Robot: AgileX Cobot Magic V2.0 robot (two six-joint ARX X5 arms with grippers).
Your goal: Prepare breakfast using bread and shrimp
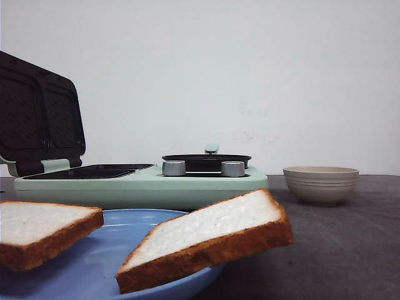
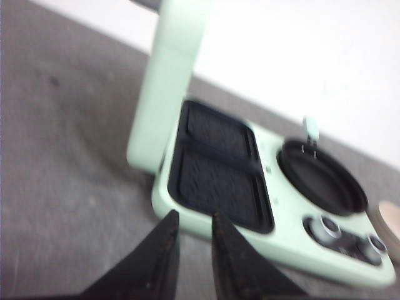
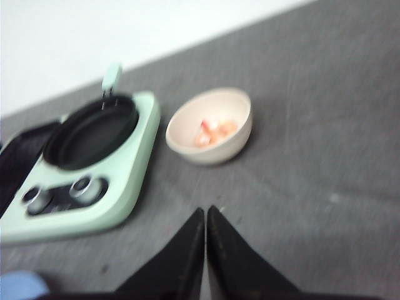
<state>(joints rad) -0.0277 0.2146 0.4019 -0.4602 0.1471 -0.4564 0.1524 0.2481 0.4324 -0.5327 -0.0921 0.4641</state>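
Two slices of white bread, one [image 1: 209, 240] and another [image 1: 40, 230], lie tilted on a blue plate [image 1: 109, 262] at the front of the table. Behind them stands the mint green breakfast maker [image 1: 140, 181] with its lid [image 1: 37, 115] raised, dark sandwich plates [image 2: 215, 169] bare and a small black pan [image 3: 90, 131] on it. Small orange-pink shrimp [image 3: 214, 131] lie in the beige bowl [image 3: 209, 128] to its right. My left gripper [image 2: 194, 219] hovers over the table before the maker, slightly open, holding nothing. My right gripper [image 3: 206, 211] is shut, empty, short of the bowl.
The grey table [image 1: 350, 244] stretches around the maker and bowl. Two silver knobs [image 1: 203, 168] sit on the maker's front. A white wall stands behind the table. A corner of the blue plate [image 3: 19, 286] shows in the right wrist view.
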